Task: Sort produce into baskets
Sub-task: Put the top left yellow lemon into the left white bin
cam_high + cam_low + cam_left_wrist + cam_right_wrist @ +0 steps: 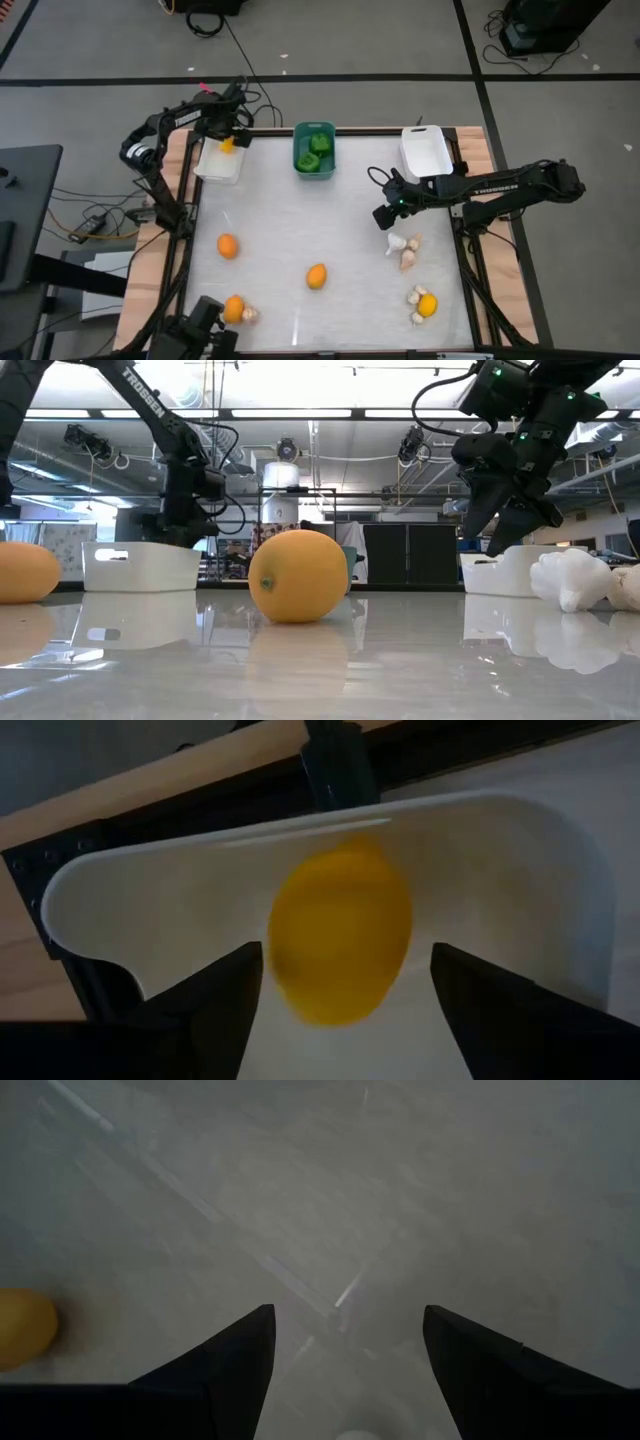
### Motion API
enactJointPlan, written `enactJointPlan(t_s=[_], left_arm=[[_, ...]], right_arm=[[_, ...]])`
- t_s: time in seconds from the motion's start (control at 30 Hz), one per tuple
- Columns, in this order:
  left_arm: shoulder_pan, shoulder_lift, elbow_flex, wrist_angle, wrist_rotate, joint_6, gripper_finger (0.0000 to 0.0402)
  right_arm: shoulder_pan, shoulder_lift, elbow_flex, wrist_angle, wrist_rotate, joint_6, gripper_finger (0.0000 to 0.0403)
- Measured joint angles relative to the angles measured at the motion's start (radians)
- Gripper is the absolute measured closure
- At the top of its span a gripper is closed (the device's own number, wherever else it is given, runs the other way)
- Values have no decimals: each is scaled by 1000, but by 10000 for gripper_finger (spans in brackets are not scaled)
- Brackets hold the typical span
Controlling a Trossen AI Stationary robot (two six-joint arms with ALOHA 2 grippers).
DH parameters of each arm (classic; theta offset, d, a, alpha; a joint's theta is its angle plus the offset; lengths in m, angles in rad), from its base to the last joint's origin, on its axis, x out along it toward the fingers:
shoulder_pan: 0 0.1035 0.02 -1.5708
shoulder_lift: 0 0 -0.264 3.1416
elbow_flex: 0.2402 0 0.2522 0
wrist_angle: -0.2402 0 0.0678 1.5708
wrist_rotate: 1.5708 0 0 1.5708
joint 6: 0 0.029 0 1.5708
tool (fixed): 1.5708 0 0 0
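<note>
My left gripper (345,980) is open over the white basket (219,163) at the table's far left. A yellow fruit (340,935) shows blurred between its spread fingers, against the basket's inside (500,870), with a gap at one finger. It also shows in the high view (227,143). My right gripper (385,215) is open and empty above the table, just beyond three garlic bulbs (404,250). The teal basket (314,150) holds green peppers (318,143). A second white basket (425,150) stands at the far right.
Oranges lie on the table at the left (228,245), the middle (316,276) and the near left (234,308), the last beside a garlic bulb (249,314). A yellow fruit (427,305) with garlic bulbs (415,295) lies near right. Bare table lies at the centre.
</note>
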Motion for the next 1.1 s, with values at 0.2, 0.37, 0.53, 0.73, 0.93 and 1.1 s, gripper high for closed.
enactJointPlan(t_s=[0.2,0.37,0.53,0.73,0.93,1.1], left_arm=[[-2,-50,49,-95,1,35,74],[-63,-169,105,-211,1,52,77],[-249,-291,105,-329,18,43,90],[-558,-404,104,-428,46,-236,100],[-901,-492,50,-418,18,-747,101],[-1129,-515,-45,-427,-12,-1062,101]], right_arm=[[0,0,0,0,-1,0,137],[0,0,0,2,3,0,137],[0,0,0,17,37,0,137],[-1,0,0,27,37,-11,137],[1,0,0,27,29,0,137],[15,0,0,51,26,0,137]])
